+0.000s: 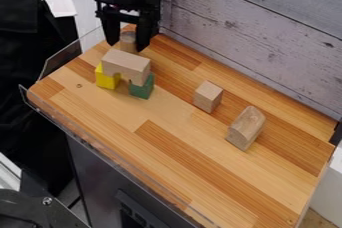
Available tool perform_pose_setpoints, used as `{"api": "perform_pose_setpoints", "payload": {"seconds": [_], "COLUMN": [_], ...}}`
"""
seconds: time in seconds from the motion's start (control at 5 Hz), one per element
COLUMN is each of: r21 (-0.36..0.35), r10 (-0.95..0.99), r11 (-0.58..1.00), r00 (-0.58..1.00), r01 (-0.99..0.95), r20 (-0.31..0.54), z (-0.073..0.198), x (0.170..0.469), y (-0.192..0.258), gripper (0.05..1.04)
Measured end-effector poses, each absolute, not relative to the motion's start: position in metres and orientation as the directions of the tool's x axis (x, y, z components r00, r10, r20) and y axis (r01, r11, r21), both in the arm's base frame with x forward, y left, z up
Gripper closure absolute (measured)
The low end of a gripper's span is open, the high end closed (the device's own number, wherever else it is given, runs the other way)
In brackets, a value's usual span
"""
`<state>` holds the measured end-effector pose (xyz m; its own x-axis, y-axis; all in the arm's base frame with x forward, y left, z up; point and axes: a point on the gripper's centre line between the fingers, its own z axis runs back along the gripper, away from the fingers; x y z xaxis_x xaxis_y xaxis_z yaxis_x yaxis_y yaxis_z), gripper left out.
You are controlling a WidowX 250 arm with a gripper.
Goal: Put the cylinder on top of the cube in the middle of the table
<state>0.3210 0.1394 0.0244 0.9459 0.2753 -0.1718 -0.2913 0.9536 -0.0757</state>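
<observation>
The gripper [127, 45] is at the upper left of the work surface, pointing down behind the block bridge. It is open, with one finger on each side of the wooden cylinder [128, 41]. The cylinder stands upright, its lower end partly hidden by the bridge. Near the middle of the table [175, 154], a plain wooden cube [208, 97] rests with nothing on top of it.
Just in front of the gripper, a wooden bridge block [126, 64] lies across a yellow block [105, 78] and a green block [142, 88]. Right of the cube stands a round-topped wooden block [246, 128]. A plank wall [257, 37] runs along the back.
</observation>
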Motion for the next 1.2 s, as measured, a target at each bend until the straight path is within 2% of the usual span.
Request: {"api": "perform_pose_setpoints", "payload": {"seconds": [0.2, 0.4, 0.6, 0.8, 1.0, 1.2], "r21": [-0.092, -0.097, -0.089, -0.039, -0.005, -0.034], "r10": [0.289, 0.292, 0.303, 0.288, 0.225, 0.159], "r11": [0.947, 0.946, 0.944, 0.955, 0.974, 0.986], "r00": [0.942, 0.941, 0.942, 0.954, 0.972, 0.981], "r01": [-0.308, -0.31, -0.317, -0.293, -0.226, -0.164], "r20": [-0.171, -0.169, -0.144, -0.087, -0.07, -0.112], "z": [0.024, 0.024, 0.038, 0.073, 0.098, 0.098], "x": [0.322, 0.323, 0.319, 0.318, 0.313, 0.304], "y": [0.137, 0.136, 0.134, 0.127, 0.089, 0.056], "gripper": [0.537, 0.537, 0.537, 0.537, 0.537, 0.537]}}
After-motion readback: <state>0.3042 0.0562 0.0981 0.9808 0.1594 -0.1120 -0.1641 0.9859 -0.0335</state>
